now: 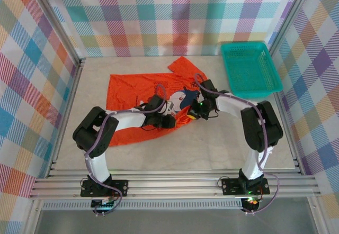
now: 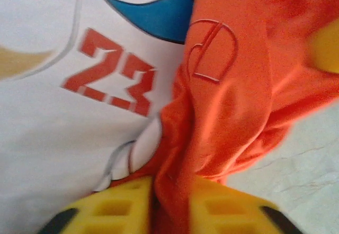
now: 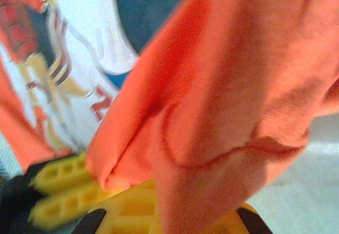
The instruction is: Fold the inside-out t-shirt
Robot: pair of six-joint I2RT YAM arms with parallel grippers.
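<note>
Near the print (image 1: 183, 97), my left claw (image 2: 169, 207) and right claw (image 3: 106, 191) pinch the t-shirt (image 1: 127, 91). Thin grips may slip under tension.

An orange t-shirt (image 1: 132, 93) lies spread at mid-frame on the pale surface (image 1: 212, 149), its print (image 1: 183, 97) right of centre. The left gripper (image 1: 168, 122) and right gripper (image 1: 197, 113) sit near each other on bunched cloth below the print. A teal basket (image 1: 249, 75) stands at upper right.
</note>
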